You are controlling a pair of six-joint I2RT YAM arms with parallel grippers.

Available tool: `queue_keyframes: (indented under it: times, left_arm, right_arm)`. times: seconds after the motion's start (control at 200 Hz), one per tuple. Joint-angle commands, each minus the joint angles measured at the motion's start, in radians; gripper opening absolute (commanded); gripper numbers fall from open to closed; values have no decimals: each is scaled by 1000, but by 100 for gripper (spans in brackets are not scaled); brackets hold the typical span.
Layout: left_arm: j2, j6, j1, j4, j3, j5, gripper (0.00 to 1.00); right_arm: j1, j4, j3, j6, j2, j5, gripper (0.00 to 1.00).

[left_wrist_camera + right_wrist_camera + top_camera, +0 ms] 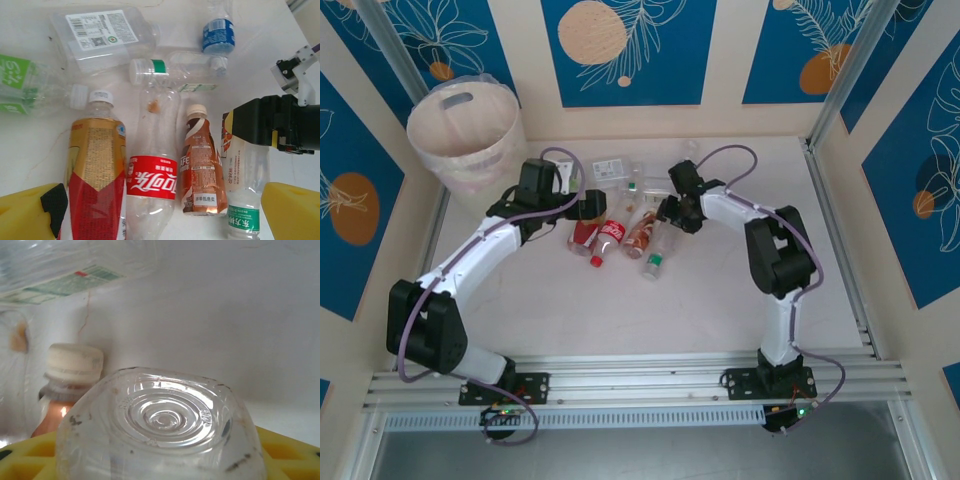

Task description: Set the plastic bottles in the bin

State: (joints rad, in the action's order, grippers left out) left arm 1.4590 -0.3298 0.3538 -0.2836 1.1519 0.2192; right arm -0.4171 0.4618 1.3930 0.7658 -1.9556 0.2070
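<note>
Top external: bin point(460, 135) upright in the far left corner of the table point(720, 310). The plastic bottles point(620, 232) lie in a loose cluster mid-table, well apart from the bin. Left gripper point(588, 205) hangs over the left side of the cluster. Right gripper point(670, 212) is at the right side, on the base end of a clear bottle point(658, 245) whose white cap points to the near edge

Left wrist: left gripper point(160, 215) has its yellow fingers point(25, 212) wide apart in the lower corners, clamped on nothing. Below it four bottles lie side by side: gold-and-red bottle point(95, 170), cola bottle point(152, 180), brown bottle point(202, 170), then the clear bottle with a green label. The right gripper's black body sits across the clear bottle's upper part. Further off lie a blue-label bottle point(218, 32), a flat bottle point(100, 35) with a white printed label, a green-label bottle point(20, 80) at the left edge and a crosswise bottle point(175, 70) with a green-banded white cap

Right wrist: ringed base of the clear bottle faces the lens, close up. Yellow fingers close in on both sides, jaws not yet clamped on it. The brown bottle's cream cap is just beside it on the left, on the white table
</note>
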Motion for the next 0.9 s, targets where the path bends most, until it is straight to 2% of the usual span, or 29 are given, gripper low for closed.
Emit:
queue_keyframes:
  times: [0.0, 0.18, 0.285, 0.51, 0.67, 0.825, 0.895]
  left_arm:
    - [-25, 33, -3, 47, -19, 119, 100]
    - [-17, 37, 12, 118, -31, 303, 100]
    - [-9, 53, 39, 141, -27, 365, 100]
    - [13, 143, 139, 149, -4, 446, 100]
    - [37, 216, 235, 138, 13, 321, 100]
    - [72, 209, 265, 138, 41, 170, 100]
    - [88, 202, 266, 144, 51, 149, 100]
  right_arm:
    - [-5, -149, -97, -30, 151, 28, 55]
    - [-10, -439, -323, -63, 348, -30, 53]
    - [-24, -571, -414, -72, 434, -67, 53]
    - [-89, -693, -470, -111, 544, -87, 54]
    - [-132, -698, -448, -102, 570, -77, 56]
    - [-152, -691, -427, -89, 577, -108, 57]
    - [-161, -685, -419, -89, 583, -116, 57]
